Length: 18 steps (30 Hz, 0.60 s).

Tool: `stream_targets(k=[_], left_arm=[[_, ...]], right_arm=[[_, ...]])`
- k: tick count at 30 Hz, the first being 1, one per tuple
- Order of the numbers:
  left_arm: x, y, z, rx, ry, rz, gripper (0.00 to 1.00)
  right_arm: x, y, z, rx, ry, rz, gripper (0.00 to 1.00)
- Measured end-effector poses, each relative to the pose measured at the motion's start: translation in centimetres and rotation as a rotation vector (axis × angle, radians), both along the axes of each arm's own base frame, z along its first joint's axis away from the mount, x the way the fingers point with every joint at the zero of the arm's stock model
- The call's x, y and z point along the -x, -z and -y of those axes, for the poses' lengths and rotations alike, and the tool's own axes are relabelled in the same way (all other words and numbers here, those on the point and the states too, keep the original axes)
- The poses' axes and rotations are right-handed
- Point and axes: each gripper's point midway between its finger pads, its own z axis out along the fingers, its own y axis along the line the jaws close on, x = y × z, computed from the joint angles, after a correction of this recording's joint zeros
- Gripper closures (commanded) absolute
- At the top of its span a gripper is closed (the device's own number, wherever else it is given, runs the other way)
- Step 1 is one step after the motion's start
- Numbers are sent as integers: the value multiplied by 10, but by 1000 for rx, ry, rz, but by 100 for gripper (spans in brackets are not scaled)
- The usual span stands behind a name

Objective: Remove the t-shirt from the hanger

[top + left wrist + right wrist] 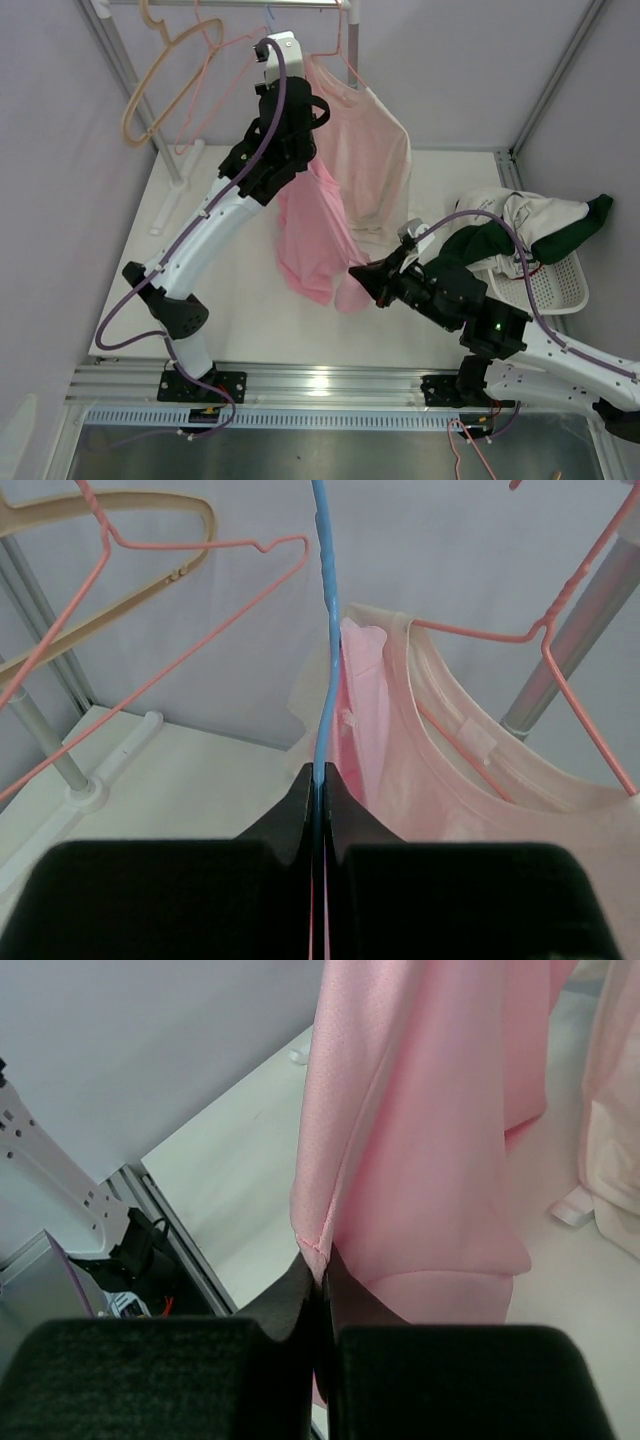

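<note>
ok so closest to me, the right pincer (320, 1270) is clamped tight on the bottom hem of the pink t-shirt (430, 1140), low down over the white desk (240, 290). Off to the right of that arm there's a white basket (560, 290) with a heap of white and dark green clothes (540, 225) spilling over it. The t-shirt itself hangs in the middle and runs up from that pinched hem toward the rail. Up there the left pincer (320, 780) is squeezed shut around the thin blue hanger (325, 630) the shirt is on, gripping the wire just below the hook. Right beside it, touching the pink one, a peach t-shirt (480, 780) hangs on a pink wire hanger (560, 630). Further left on the rail there's a bare tan hanger (120, 500) with another pink wire one next to it.
</note>
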Motion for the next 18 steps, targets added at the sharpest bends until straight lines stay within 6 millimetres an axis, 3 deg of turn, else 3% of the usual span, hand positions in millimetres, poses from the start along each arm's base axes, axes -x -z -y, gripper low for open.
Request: stream_targets(k=[4, 8, 12, 18], left_arm=[[7, 13, 8, 13, 80, -63, 99], [27, 27, 14, 50, 210, -136, 99], [68, 30, -1, 104, 307, -188, 99], [146, 31, -37, 198, 448, -216, 99]], right_arm=[[-9, 3, -6, 35, 30, -7, 100], [-39, 11, -22, 97, 62, -30, 100], [-83, 20, -27, 153, 119, -59, 100], [-149, 0, -29, 137, 185, -58, 100]])
